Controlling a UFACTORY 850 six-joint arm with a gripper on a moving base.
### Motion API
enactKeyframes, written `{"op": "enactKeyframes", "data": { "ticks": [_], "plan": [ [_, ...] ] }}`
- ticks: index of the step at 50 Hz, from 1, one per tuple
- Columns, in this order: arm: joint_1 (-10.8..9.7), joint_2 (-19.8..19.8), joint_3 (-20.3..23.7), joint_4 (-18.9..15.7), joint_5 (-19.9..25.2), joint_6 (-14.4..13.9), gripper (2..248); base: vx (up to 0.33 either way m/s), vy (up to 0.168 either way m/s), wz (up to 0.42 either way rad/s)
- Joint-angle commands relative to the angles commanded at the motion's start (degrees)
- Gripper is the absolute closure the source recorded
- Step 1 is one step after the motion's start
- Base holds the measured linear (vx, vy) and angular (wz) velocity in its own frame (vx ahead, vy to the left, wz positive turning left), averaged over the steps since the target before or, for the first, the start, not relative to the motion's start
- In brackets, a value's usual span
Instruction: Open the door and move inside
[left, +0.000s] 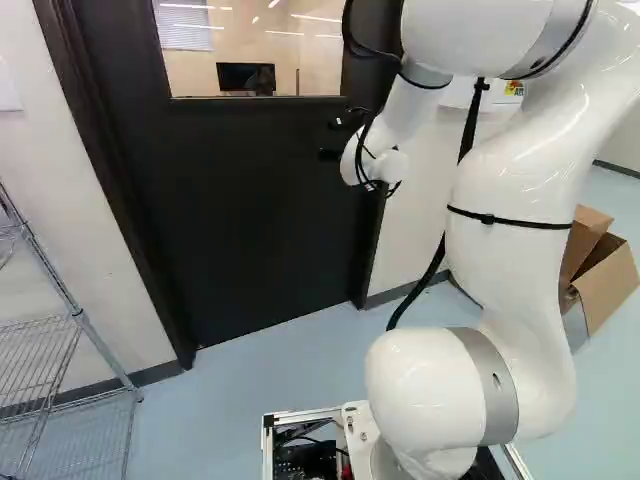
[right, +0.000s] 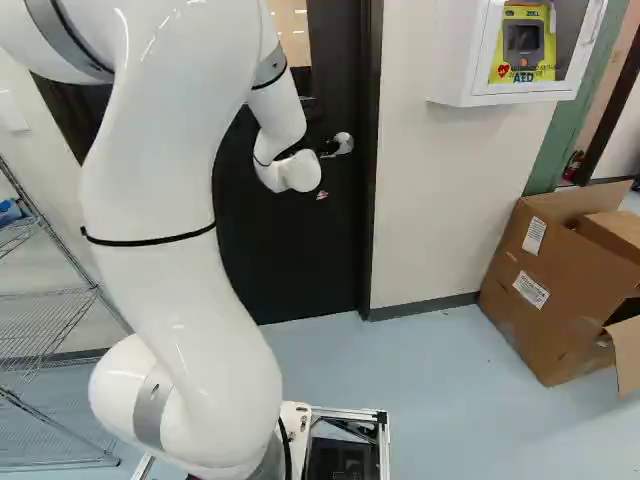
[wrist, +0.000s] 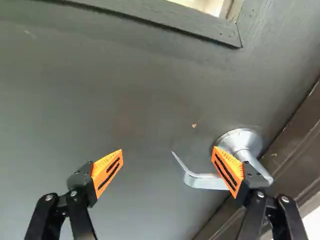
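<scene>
Door (left: 260, 200): dark, closed
Fingers (wrist: 106, 171): spread apart, released
Handle (wrist: 201, 181): partly behind one finger (whether they touch, one cannot tell), tip between both

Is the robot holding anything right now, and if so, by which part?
Nothing is held. The jaws stand wide apart; in the wrist view, one overlaps part of the lever handle, but they do not close on it.
</scene>
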Motion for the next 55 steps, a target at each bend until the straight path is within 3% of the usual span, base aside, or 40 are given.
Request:
{"op": "enactKeyframes", "data": {
  "ticks": [55],
  "plan": [
    [-0.43, -6.23, 0.08, 0.0, 0.0, 0.0, 3, 0.0, 0.0, 0.0]
  ]
}}
